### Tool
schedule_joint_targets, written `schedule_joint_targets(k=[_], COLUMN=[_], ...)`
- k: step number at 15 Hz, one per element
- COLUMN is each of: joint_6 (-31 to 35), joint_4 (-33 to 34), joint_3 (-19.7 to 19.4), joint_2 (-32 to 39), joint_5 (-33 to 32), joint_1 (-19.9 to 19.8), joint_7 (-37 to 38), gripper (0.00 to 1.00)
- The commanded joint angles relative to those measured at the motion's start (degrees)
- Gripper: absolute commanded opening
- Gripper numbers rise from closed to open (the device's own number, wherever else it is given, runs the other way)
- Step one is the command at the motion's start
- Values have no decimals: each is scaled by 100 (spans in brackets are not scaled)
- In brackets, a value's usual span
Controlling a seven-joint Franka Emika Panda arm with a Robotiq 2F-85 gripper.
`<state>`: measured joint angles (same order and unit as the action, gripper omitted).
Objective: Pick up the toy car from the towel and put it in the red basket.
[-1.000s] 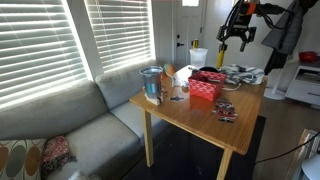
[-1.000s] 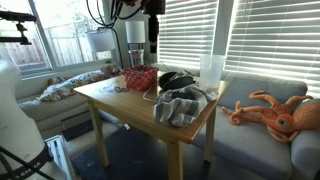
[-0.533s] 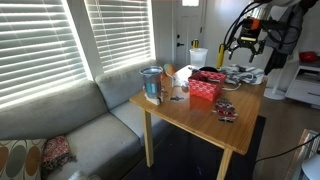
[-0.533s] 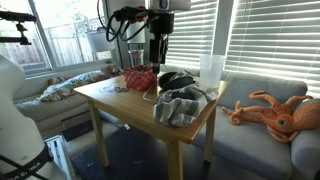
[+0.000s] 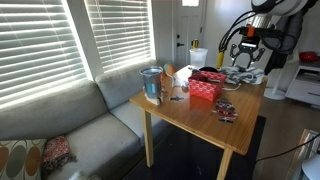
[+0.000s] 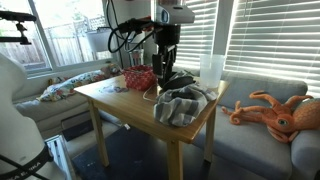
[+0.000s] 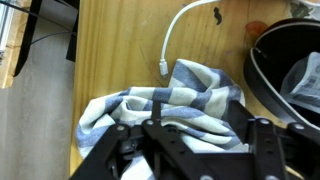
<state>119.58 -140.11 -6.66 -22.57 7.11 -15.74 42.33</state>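
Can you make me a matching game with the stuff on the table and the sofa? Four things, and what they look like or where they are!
Things:
1 basket
2 octopus toy
3 towel
4 cable

Clues:
A on the sofa
B crumpled up
C red
D thin and white

Pairs: 1-C, 2-A, 3-B, 4-D.
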Motion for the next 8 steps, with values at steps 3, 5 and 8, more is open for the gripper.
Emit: schedule_joint_targets(k=[3,5,8], joint_6=[148,138,170], joint_4=[-35,-24,3], joint_3=[-221,-335,-472], joint_2=[154,204,302], joint_5=[214,265,317], joint_1=[-83,-111,-167], joint_7=[8,-31,-40], gripper=[79,82,79])
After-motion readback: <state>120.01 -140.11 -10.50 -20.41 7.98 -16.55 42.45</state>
